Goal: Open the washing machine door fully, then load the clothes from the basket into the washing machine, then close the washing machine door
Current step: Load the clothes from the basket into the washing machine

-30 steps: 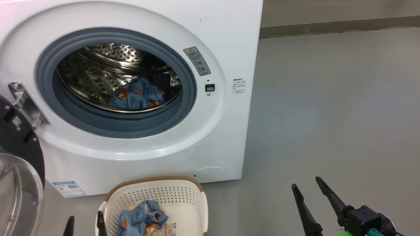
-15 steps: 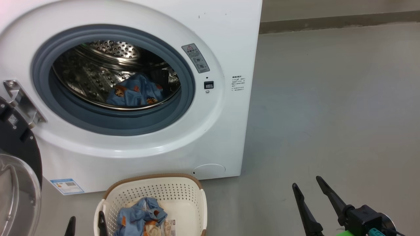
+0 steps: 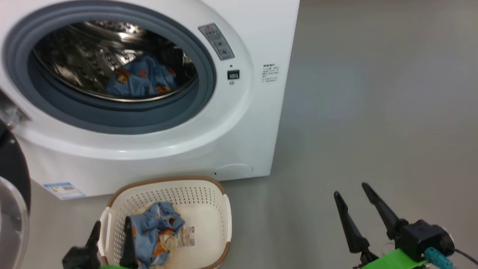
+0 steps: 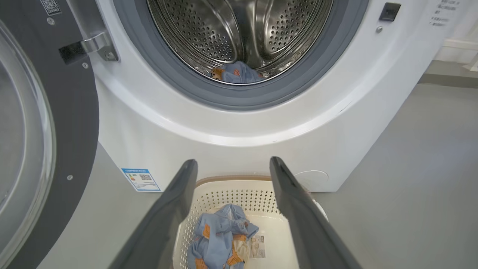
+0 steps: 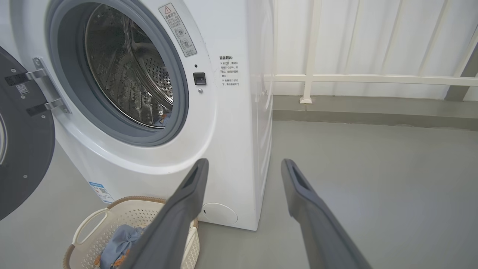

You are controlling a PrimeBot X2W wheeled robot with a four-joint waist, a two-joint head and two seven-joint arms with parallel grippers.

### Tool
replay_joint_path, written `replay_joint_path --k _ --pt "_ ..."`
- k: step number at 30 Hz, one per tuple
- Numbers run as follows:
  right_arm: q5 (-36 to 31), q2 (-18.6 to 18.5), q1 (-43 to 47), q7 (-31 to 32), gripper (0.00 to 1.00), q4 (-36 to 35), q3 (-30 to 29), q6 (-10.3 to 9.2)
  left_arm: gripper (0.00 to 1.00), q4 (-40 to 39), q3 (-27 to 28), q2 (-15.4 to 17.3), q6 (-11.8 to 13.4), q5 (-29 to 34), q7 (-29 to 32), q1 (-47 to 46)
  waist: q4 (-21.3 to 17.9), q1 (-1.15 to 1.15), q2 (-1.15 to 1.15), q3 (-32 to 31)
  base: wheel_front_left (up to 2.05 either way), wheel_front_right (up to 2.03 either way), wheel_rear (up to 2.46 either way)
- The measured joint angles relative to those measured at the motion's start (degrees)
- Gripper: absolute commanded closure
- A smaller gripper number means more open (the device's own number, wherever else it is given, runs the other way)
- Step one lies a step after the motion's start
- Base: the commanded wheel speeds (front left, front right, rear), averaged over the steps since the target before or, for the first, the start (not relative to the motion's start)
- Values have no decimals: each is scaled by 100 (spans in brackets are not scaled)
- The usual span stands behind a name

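The left gripper stood with its jaws spread wide and empty, dark tapered fingers poised at the left side of the basket. Just beside its inner finger lay the clothes, a crumpled blue heap with orange prints and cream lining. They looked soft, light and floppy, probably best pinched at a raised fold on top. Around them curved stiff, perforated cream plastic with brown trim. Beyond, the washing machine gaped, with another blue piece in its steel drum. The washing machine door was swung wide to the gripper's left. The right gripper, also spread, hung well apart.
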Motion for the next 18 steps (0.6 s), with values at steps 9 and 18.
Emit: replay_joint_path --k 9,18 --pt "193 -132 -569 -179 0 -24 67 0 0 1699 -59 -233 -494 -300 231 -1282 -136 0 0 770 0 0 0" --pt "318 -172 -1207 -355 0 -2 196 0 0 3367 -43 -285 -820 -354 382 -2745 -359 0 0 1672 0 0 0"
